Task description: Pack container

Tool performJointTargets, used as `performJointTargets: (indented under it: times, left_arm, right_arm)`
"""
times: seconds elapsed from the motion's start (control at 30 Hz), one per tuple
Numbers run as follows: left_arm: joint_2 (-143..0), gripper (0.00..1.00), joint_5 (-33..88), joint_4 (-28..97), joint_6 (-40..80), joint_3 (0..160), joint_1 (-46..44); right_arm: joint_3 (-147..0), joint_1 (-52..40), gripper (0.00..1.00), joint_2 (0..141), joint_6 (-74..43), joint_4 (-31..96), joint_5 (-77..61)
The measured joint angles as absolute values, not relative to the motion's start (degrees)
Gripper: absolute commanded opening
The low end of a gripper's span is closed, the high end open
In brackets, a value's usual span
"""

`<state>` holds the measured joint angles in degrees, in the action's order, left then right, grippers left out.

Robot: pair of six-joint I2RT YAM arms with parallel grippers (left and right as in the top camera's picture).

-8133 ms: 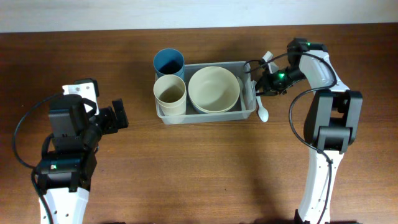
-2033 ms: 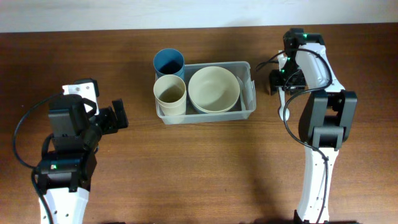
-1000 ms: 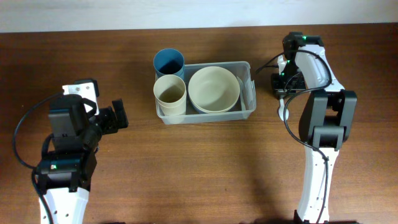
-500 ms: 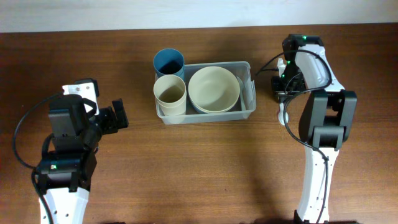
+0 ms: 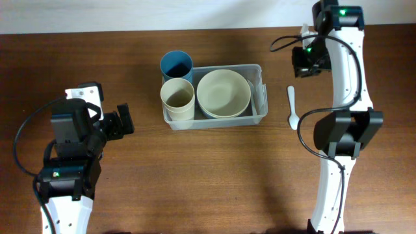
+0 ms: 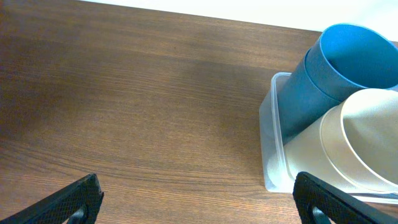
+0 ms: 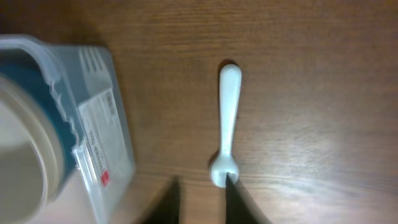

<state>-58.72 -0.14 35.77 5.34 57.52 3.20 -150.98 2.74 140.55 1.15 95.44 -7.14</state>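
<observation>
Overhead: left claw (image 5: pixel 125 120) sits wide and empty near the bench's left edge. Container (image 5: pixel 214 123), far centre, holds cups (image 5: pixel 177 96) and a bowl (image 5: pixel 223 92). Spoon (image 5: pixel 292 106) lies just right of it, outside. Right claw (image 7: pixel 200 186) hovers above the spoon, narrowly parted and empty. Packing the spoon seems the step in hand. The next move calls for gripping its handle and lifting it over the rim.

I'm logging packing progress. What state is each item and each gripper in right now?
container: lidless, holds bowl and cups.
bowl: upright in the container, empty.
beige cup: upright in the container, empty.
blue cup: upright at the container's corner, empty.
spoon: lying flat on the table, outside the container.
left gripper: open, empty.
right gripper: jaws slightly apart, empty.
</observation>
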Motion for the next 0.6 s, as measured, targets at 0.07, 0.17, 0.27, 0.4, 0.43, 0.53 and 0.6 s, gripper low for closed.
performJointTargets:
  times: [0.07, 0.17, 0.27, 0.4, 0.43, 0.53, 0.6]
  left_arm:
    - [-58.7, 1.0, -0.1, 35.7, 5.3, 57.5, 3.2]
    - [-58.7, 1.0, -0.1, 35.8, 5.3, 57.5, 3.2]
    - [-58.7, 1.0, -0.1, 35.7, 5.3, 57.5, 3.2]
    - [-58.7, 1.0, -0.1, 35.7, 5.3, 57.5, 3.2]
    - [-58.7, 1.0, -0.1, 35.7, 5.3, 57.5, 3.2]
    - [-58.7, 1.0, -0.1, 35.7, 5.3, 57.5, 3.2]
    - [-58.7, 1.0, -0.1, 35.7, 5.3, 57.5, 3.2]
  right_arm:
    - [-151.0, 2.7, 0.32, 140.1, 1.2, 95.7, -7.1]
    - [-149.1, 2.7, 0.32, 140.1, 1.5, 94.9, -7.1]
    - [-145.5, 2.7, 0.32, 140.1, 1.5, 92.9, -7.0]
    - [-138.3, 2.7, 0.32, 140.1, 1.5, 89.2, -7.0]
    - [-136.5, 2.7, 0.32, 140.1, 1.6, 88.1, -7.0]
    - [-131.9, 2.7, 0.32, 140.1, 1.6, 84.9, -7.0]
    - [-129.6, 2.7, 0.32, 140.1, 1.5, 83.2, -7.0]
